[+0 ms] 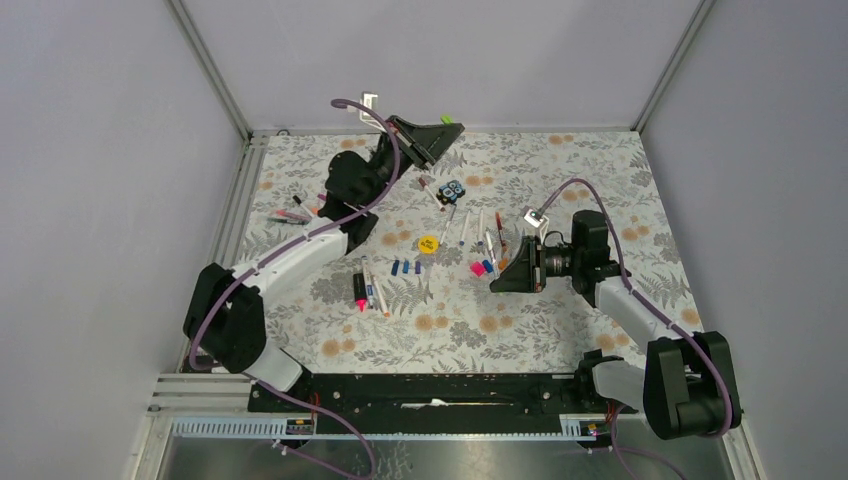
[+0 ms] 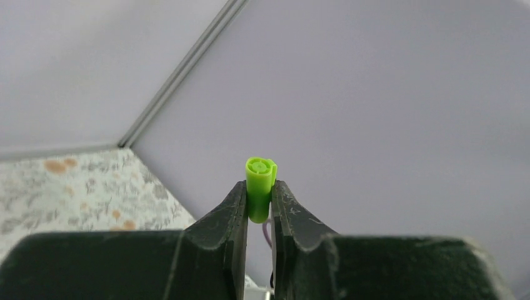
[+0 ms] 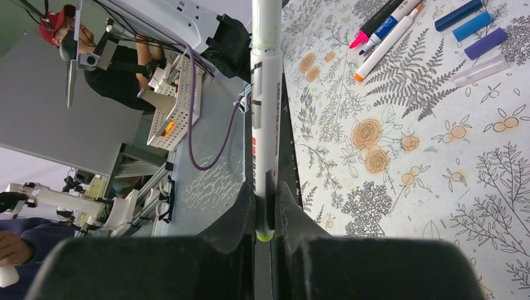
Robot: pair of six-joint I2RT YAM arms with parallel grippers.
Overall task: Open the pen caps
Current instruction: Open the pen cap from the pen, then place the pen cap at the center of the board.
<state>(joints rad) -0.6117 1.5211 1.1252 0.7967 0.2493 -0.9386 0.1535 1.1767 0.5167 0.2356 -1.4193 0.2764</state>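
Left wrist view: my left fingers (image 2: 259, 199) pinch a green cap (image 2: 260, 178) high above the tabletop (image 2: 75, 194). My right fingers (image 3: 265, 190) clamp a white pen (image 3: 266, 94) by one end. Both look like light, stiff, slick plastic, so I judge a firm mid-body grip safest.

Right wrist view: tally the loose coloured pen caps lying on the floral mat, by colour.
Dark blue plastic cap: 1
Light blue plastic cap: 1
Purple plastic cap: 1
Total: 3
The clear plastic tube beside them is not counted.
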